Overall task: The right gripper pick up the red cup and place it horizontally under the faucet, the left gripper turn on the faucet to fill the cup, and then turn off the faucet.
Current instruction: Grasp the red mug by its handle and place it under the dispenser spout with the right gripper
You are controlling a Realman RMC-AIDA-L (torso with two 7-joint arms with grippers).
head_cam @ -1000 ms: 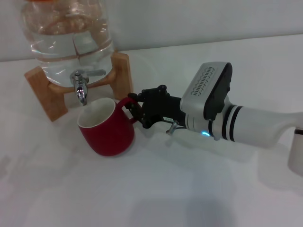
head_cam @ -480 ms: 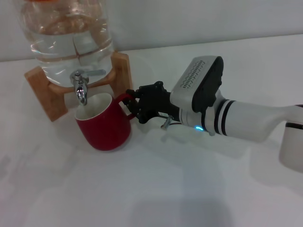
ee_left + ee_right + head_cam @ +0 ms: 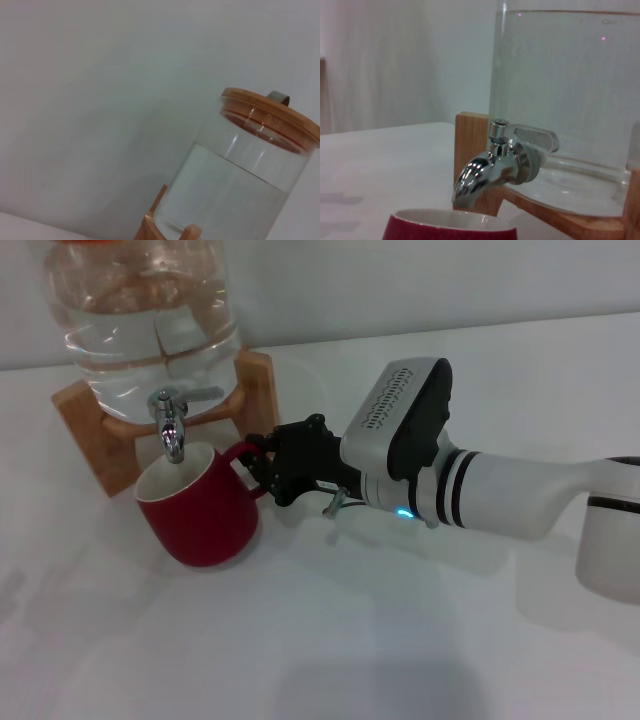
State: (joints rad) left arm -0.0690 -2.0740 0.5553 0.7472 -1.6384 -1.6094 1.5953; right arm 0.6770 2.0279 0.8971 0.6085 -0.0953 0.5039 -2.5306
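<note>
Under the faucet (image 3: 171, 429) of the glass water jar (image 3: 146, 310), the red cup (image 3: 197, 507) is held upright on the white desk (image 3: 330, 630). Its loop handle is clamped by the closed jaws of the right gripper (image 3: 262, 464). The spout is seen just above the cup's rim.

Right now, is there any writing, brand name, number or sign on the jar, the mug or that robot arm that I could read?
None can be read.
The red cup: plain, no print.
The water jar and its wooden lid: no label shows.
The faucet: bare chrome, no marking.
The right gripper and its arm: a vent grille, a small light and a small label with print too tiny to read.
</note>
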